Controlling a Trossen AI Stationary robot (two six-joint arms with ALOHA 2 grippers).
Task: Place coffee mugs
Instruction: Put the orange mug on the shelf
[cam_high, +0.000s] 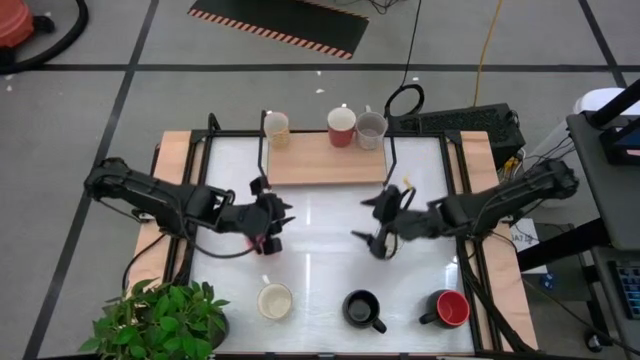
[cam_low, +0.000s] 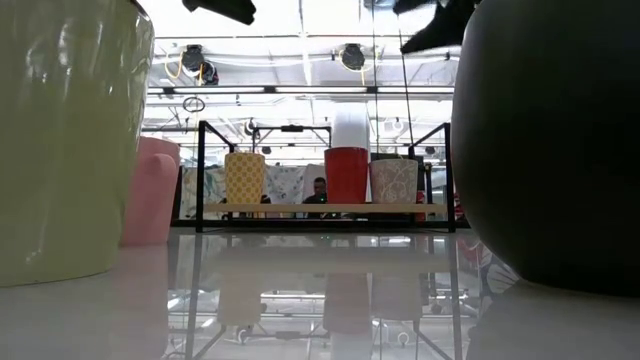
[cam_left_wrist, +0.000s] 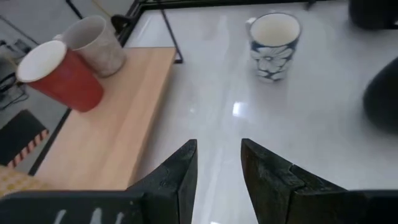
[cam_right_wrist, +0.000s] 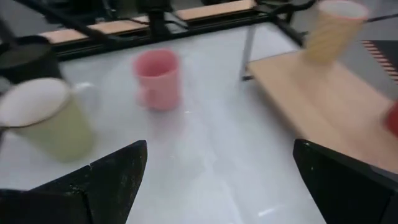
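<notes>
**Mia:** Where are the mugs?

**Tom:** Three stand on the shelf (cam_high: 305, 160) at the back: a yellow mug (cam_high: 276, 127), a red mug (cam_high: 341, 126) and a grey mug (cam_high: 371, 129). Three more wait at the front of the bench (cam_high: 320, 255). A pink mug (cam_right_wrist: 158, 78) stands in the middle, just by the left end effector (cam_high: 270, 215).

**Mia:** Is that one holding it?

**Tom:** No. Its fingers are partly open, with nothing between them. The right end effector (cam_high: 362, 220) is wide open and empty too.

**Mia:** What could go wrong?

**Tom:** I think the left one could bump the pink mug and tip it (it hangs so close). The two arms are near each other, so they might knock together. A flower mug (cam_left_wrist: 273, 37) stands near the right arm, and a swing could hit it.
</notes>
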